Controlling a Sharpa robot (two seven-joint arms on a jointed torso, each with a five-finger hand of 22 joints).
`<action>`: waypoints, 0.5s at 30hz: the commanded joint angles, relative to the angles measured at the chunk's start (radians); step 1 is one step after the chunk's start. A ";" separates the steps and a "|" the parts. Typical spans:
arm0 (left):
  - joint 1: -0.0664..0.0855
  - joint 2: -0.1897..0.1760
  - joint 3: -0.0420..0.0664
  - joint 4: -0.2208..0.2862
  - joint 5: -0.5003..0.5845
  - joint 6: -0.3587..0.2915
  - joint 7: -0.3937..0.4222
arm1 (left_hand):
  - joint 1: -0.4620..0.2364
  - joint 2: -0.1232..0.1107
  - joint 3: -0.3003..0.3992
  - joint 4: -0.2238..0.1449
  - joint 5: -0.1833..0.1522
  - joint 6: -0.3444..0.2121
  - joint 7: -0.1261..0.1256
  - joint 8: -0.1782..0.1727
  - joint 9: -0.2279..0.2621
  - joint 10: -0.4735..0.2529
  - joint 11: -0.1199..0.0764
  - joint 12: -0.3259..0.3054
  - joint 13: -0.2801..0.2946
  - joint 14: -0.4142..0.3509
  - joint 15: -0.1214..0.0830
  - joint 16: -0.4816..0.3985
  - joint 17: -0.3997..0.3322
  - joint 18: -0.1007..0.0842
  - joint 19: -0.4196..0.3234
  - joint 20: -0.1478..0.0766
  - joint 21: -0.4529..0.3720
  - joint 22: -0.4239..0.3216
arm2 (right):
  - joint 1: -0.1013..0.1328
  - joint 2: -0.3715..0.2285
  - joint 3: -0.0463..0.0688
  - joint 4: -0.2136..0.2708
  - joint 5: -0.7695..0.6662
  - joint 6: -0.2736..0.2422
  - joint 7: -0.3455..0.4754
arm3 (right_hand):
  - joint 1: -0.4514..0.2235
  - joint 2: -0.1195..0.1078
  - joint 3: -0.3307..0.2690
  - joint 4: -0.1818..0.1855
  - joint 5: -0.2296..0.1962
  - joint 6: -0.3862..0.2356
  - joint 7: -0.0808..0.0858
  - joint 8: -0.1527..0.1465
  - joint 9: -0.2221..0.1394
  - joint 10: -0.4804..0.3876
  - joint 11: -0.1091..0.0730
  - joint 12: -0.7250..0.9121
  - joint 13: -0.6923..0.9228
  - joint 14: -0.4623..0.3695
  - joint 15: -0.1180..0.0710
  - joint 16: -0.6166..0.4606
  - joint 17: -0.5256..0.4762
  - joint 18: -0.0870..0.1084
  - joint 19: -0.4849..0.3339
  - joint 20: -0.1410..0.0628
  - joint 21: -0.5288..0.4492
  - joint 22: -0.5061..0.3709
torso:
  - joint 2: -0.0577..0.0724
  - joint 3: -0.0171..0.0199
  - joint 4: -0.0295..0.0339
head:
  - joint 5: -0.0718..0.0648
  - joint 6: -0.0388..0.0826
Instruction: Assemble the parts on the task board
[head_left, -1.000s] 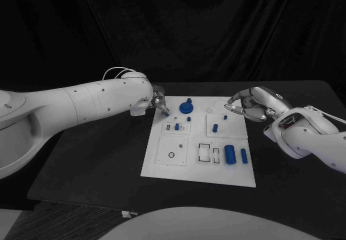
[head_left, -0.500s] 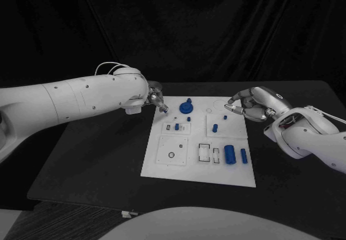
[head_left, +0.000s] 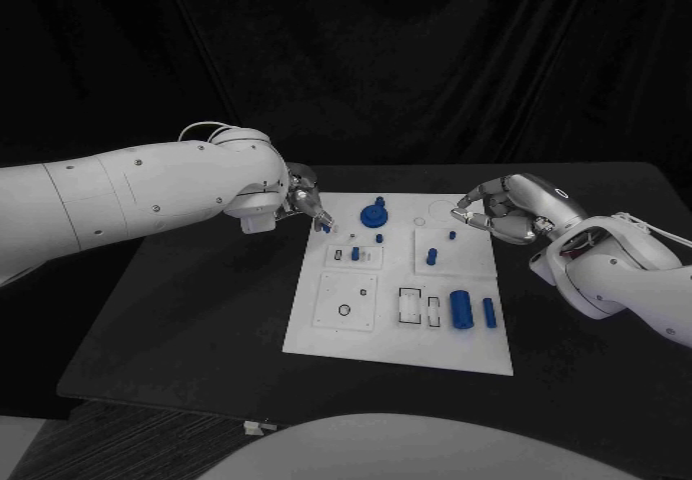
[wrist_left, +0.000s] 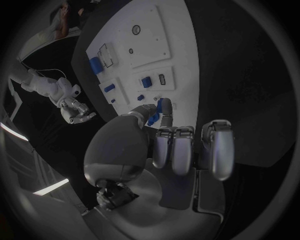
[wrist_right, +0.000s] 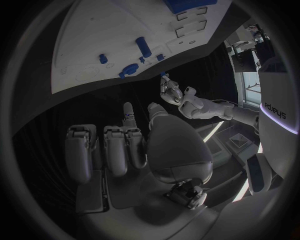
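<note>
fingers (wrist_left: 164, 107) of left hand (head_left: 304, 196) pinch a blue part (wrist_left: 166, 103) — above task board (head_left: 325, 330).

Two white arms are fitted, each with smooth, rounded shell segments. Small dark screw heads are seen scattered over the left arm (head_left: 137, 195) shell. A thin pale cable loop is routed over the top of the left wrist (head_left: 216, 130). A similar pale cable is run along the right arm (head_left: 635, 265) near its wrist. Each arm is terminated by a silver metallic hand: the left hand (head_left: 303, 195) and the right hand (head_left: 508, 208). The fingers (wrist_left: 181, 150) are built from blocky silver segments with rounded tips, and the palm is formed as a smooth domed shell.
</note>
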 joint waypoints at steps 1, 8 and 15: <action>0.003 -0.013 0.001 0.022 0.048 -0.003 -0.043 | -0.023 -0.004 0.067 0.001 -0.002 0.014 -0.007 0.016 0.031 0.111 -0.005 0.022 0.255 0.113 -0.016 0.014 0.264 -0.002 0.042 -0.012 -0.018 0.222 | -0.002 0.000 0.001 0.003 -0.006 -0.009 -0.008 | 0.016 0.017 -0.001 -0.001 0.022 0.008 0.001 -0.003 0.013 0.108 0.006 0.020 0.265 0.100 -0.006 0.017 0.264 -0.013 0.093 -0.001 0.014 0.271 | 0.000 -0.0005 0.0004 | 0.000 0.000; -0.001 -0.038 0.000 0.051 0.051 -0.071 -0.036 | -0.025 -0.004 0.067 0.002 -0.004 0.014 -0.006 0.016 0.031 0.111 -0.005 0.022 0.255 0.113 -0.016 0.014 0.264 -0.001 0.041 -0.013 -0.020 0.222 | -0.002 0.002 0.001 0.003 -0.006 -0.008 -0.007 | 0.016 0.017 -0.001 -0.001 0.022 0.008 0.001 -0.003 0.013 0.108 0.006 0.020 0.265 0.100 -0.006 0.017 0.264 -0.013 0.093 -0.001 0.014 0.271 | -0.001 0.0001 0.0005 | 0.005 0.000; -0.014 -0.037 0.000 0.061 0.052 -0.099 -0.026 | -0.027 -0.002 0.068 0.003 -0.004 0.014 -0.006 0.015 0.030 0.111 -0.004 0.022 0.255 0.113 -0.016 0.014 0.264 -0.001 0.041 -0.013 -0.021 0.221 | -0.002 0.002 0.001 0.005 -0.006 -0.010 -0.006 | 0.016 0.017 -0.001 -0.001 0.022 0.008 0.001 -0.003 0.013 0.108 0.006 0.020 0.265 0.100 -0.006 0.017 0.264 -0.013 0.093 -0.001 0.014 0.271 | 0.002 -0.0010 -0.0001 | 0.008 0.000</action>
